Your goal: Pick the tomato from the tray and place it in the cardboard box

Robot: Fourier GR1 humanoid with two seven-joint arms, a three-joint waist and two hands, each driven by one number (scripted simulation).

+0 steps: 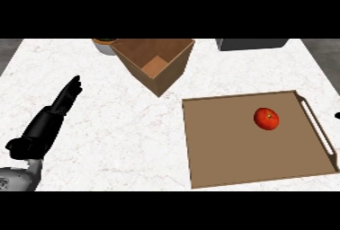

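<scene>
A red tomato lies in the right half of a brown tray with a white handle along its right side. An open cardboard box stands at the back of the counter, up and left of the tray. My left hand shows at the left, fingers straight and pointing away from me, far from both tray and box. A small dark tip shows at the far right edge; I cannot tell what it is. My right hand does not show.
A grey cup or pot stands just left of the box at the back edge. A dark grey block sits at the back right. White marble counter lies between my left hand and the tray.
</scene>
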